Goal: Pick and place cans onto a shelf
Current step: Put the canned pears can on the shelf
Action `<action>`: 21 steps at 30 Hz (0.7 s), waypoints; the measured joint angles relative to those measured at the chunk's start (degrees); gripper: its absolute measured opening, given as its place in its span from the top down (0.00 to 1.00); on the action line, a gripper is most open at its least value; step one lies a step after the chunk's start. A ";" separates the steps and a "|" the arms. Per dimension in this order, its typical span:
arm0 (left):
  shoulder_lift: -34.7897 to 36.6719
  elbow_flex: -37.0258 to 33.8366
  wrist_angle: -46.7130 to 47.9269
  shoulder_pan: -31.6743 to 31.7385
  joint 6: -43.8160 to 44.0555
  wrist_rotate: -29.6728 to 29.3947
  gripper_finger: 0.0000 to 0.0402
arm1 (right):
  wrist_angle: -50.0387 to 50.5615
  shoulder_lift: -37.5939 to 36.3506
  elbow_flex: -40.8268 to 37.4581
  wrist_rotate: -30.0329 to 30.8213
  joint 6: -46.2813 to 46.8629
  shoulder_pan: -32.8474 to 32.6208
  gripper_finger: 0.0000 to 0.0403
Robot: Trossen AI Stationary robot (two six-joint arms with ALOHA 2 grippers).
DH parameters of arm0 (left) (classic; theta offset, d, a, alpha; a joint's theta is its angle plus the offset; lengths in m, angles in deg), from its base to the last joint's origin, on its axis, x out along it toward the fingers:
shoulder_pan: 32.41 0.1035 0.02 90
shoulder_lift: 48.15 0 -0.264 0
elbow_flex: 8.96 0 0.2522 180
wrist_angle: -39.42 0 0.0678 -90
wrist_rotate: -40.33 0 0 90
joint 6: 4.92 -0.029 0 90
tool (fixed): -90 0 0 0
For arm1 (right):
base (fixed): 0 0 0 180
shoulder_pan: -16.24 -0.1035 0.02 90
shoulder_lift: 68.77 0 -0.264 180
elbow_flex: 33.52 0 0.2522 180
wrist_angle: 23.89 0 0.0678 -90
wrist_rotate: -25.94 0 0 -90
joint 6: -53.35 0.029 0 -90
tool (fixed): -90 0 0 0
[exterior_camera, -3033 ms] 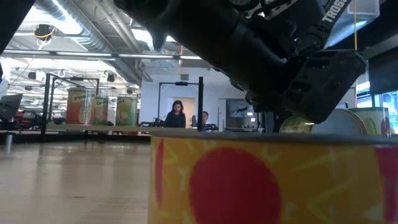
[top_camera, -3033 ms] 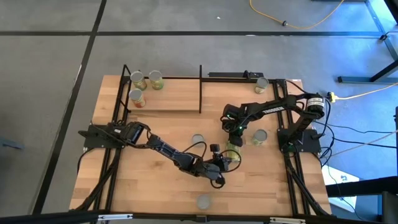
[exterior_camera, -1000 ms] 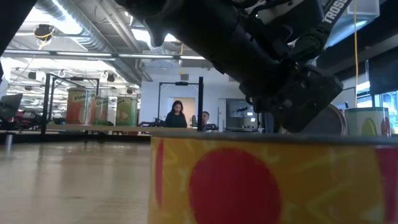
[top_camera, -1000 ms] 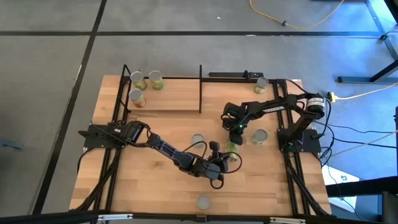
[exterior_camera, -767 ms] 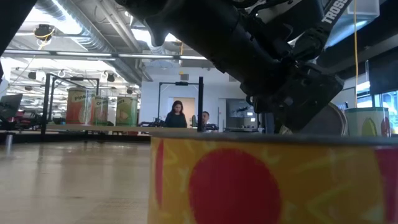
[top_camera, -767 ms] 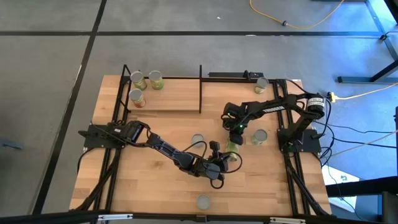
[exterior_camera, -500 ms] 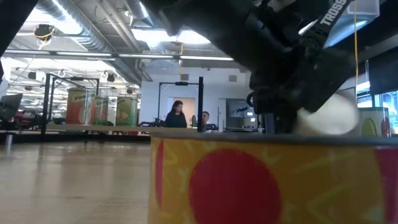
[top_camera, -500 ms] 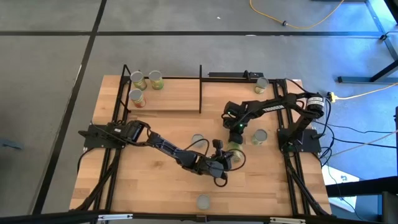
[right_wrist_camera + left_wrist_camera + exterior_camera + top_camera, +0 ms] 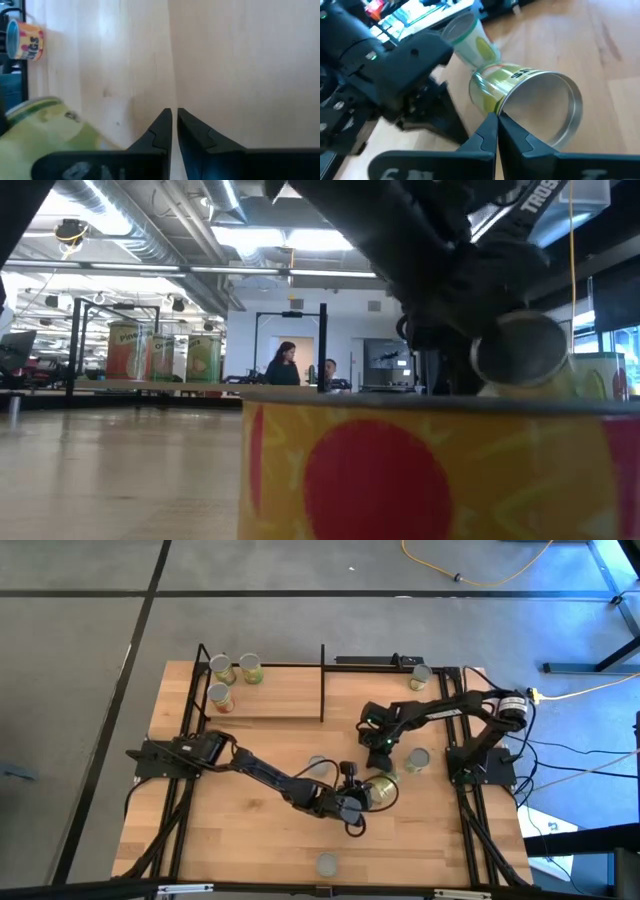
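At the far left the shelf holds three cans, as before. Mid-table, the left gripper, fingers pinched together on a thin rim, holds the can, which stood upright a moment ago. It now hangs tilted from the fingers, off the table, its silvery end facing them. Just beyond it, the right gripper hangs all but closed and empty. The can likely needs righting or a side grasp before shelving.

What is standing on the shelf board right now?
Three cans stand upright at the left end of the shelf, two at the back and one nearer the front. The rest of the board looks bare. What lies under the board is hidden.
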 joint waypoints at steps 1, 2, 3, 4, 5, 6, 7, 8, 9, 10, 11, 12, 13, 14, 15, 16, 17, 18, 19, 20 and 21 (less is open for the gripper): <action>0.63 0.02 1.48 -0.04 0.24 0.47 0.99 | 0.28 -0.56 0.28 0.97 -0.12 0.00 0.92; 1.32 0.02 3.11 -0.12 0.96 0.41 0.99 | 0.66 -1.21 0.59 2.03 -0.36 0.02 0.92; 2.00 0.01 4.09 -0.15 1.49 0.58 0.99 | 0.79 -1.78 0.95 3.16 -0.84 0.02 0.92; 2.59 0.01 4.89 -0.22 2.26 0.98 0.99 | 1.14 -2.43 1.27 4.18 -1.35 0.03 0.92; 3.08 0.02 5.49 -0.31 3.10 1.00 0.99 | 1.68 -3.11 1.54 4.98 -1.53 0.07 0.92; 3.76 0.02 6.73 -0.48 4.14 1.14 1.00 | 1.94 -3.83 1.90 5.81 -1.57 0.09 0.92; 4.48 0.00 8.46 -0.59 4.97 1.39 1.00 | 2.22 -4.48 2.28 6.44 -1.51 0.11 0.92; 5.07 0.00 9.09 -0.67 5.51 1.77 1.00 | 2.48 -5.28 2.71 7.03 -1.51 0.11 0.92; 5.89 0.00 9.49 -0.81 5.79 2.36 1.00 | 2.87 -6.17 3.16 7.56 -1.51 0.12 0.92; 7.08 0.00 11.39 -1.01 5.86 2.85 1.00 | 3.52 -6.91 3.71 8.42 -1.42 0.11 0.92; 8.15 0.00 13.00 -1.15 5.83 2.69 1.00 | 4.19 -7.62 4.34 9.56 -1.22 0.09 0.92; 9.12 0.02 13.41 -1.32 5.92 2.96 1.00 | 4.94 -8.27 4.93 10.83 -0.82 0.11 0.92; 10.27 0.02 15.00 -1.40 6.03 3.33 1.00 | 5.95 -8.96 5.62 11.92 -0.25 0.11 0.92; 11.51 0.02 17.40 -1.61 6.50 3.52 1.00 | 6.76 -9.70 6.29 12.84 -0.16 0.13 0.92; 12.65 0.02 19.28 -1.78 7.12 3.39 1.00 | 7.39 -10.33 7.03 13.65 -0.18 0.13 0.92; 13.72 0.02 20.19 -1.81 8.07 3.62 1.00 | 7.96 -11.01 7.78 14.52 -0.28 0.13 0.92; 15.12 0.02 21.97 -1.81 9.13 3.90 1.00 | 8.87 -11.75 8.48 15.27 -0.53 0.13 0.92; 16.74 0.02 24.45 -1.81 10.19 4.15 1.00 | 9.43 -12.39 9.15 16.02 -1.09 0.13 0.92; 18.09 0.00 25.65 -1.81 11.41 3.91 1.00 | 9.68 -12.98 9.86 16.43 -1.37 0.13 0.92; 19.54 0.02 26.03 -1.79 12.93 3.94 1.00 | 10.28 -13.63 10.59 16.64 -1.52 0.13 0.92; 21.08 0.02 27.85 -1.79 14.50 4.05 1.00 | 11.20 -14.26 11.44 16.69 -1.56 0.13 0.92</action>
